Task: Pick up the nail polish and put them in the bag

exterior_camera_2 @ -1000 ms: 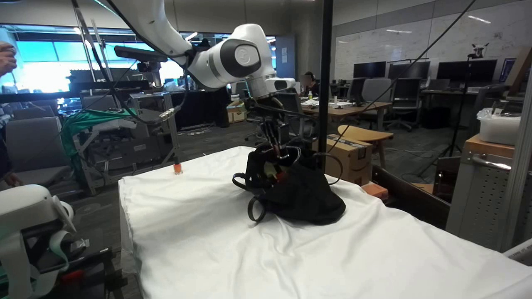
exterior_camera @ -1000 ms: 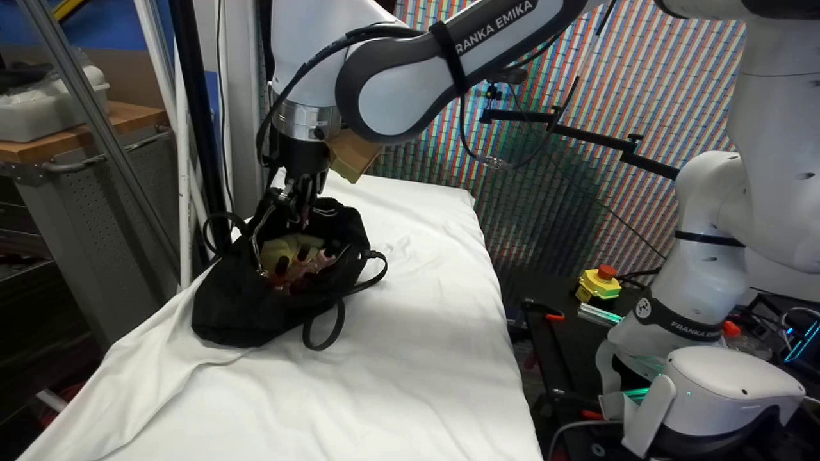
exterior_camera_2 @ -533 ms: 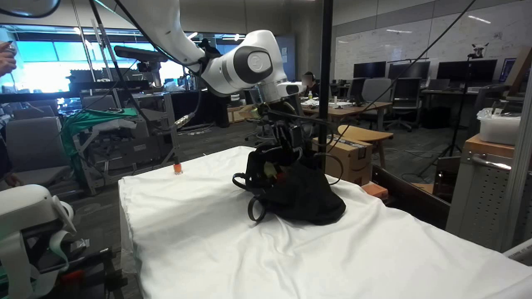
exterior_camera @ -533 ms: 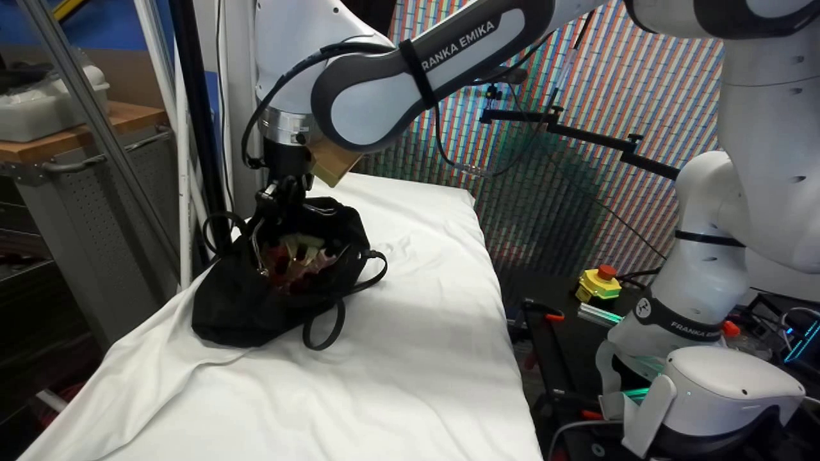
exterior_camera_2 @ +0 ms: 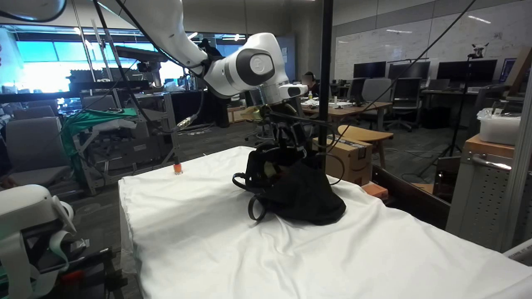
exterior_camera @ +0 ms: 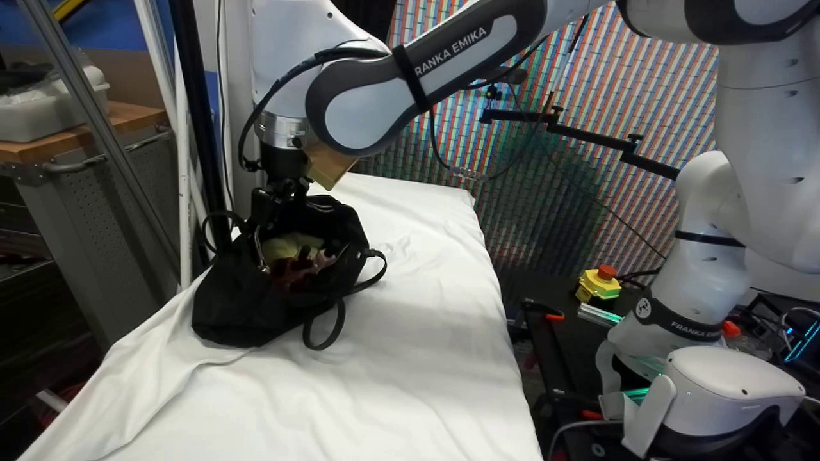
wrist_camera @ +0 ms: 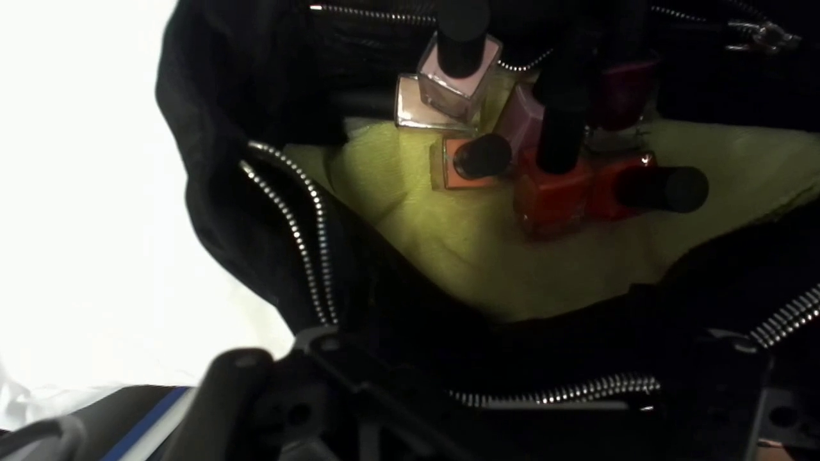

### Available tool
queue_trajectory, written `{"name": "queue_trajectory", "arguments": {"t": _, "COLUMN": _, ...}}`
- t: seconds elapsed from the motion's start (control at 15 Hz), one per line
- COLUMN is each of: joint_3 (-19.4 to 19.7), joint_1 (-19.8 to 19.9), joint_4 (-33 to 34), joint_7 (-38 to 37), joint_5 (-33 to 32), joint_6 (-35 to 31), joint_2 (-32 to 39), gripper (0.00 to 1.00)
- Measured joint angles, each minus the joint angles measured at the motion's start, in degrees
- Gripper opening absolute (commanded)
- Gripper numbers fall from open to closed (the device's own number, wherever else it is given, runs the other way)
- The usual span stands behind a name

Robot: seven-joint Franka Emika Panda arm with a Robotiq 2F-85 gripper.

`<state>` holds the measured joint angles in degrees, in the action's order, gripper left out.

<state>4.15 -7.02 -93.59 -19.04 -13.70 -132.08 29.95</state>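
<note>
The black two-fingered pincer (wrist_camera: 526,339) is spread wide; no bottle shows between its fingers. It stands at the rim of the soft black fabric handbag (exterior_camera: 238,315), presumably so that a released item falls inside. Contact between fingers and fabric cannot be confirmed.

The bag sits slumped on the white-cloth-covered counter (exterior_camera_2: 199,232), mouth gaping upward; this posture appears suited to loading from above. Its slack walls confine the small square glass nail polish bottles (wrist_camera: 552,195) with black cylindrical caps, coloured pink, orange, red and dark purple, which lean or lie together on the yellow-green lining (wrist_camera: 442,230).

One orange-red glass nail polish bottle (exterior_camera_2: 178,168) with a dark cap stands upright on the counter, well apart from the bag. This stance should present the cap to a grip from above.

Judged from this layout, placing is nearly finished. Next, lift the pincer clear of the rim before travelling to the outlying bottle. Caution: spread fingers may snag the silver-toothed zip (wrist_camera: 323,246) and drag the bag.
</note>
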Motion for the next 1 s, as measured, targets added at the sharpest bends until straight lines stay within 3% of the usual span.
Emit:
{"name": "queue_trajectory", "arguments": {"t": 0.4, "joint_3": -0.03, "joint_1": -1.08, "joint_4": -3.0, "joint_7": -0.18, "joint_5": 0.0, "joint_6": 0.2, "joint_2": -1.19, "gripper": 1.0}}
{"name": "queue_trajectory", "arguments": {"t": 1.0, "joint_3": -0.67, "joint_1": -7.43, "joint_4": -17.92, "joint_7": -10.85, "joint_5": -1.14, "joint_6": 0.21, "joint_2": -9.61, "gripper": 1.0}}
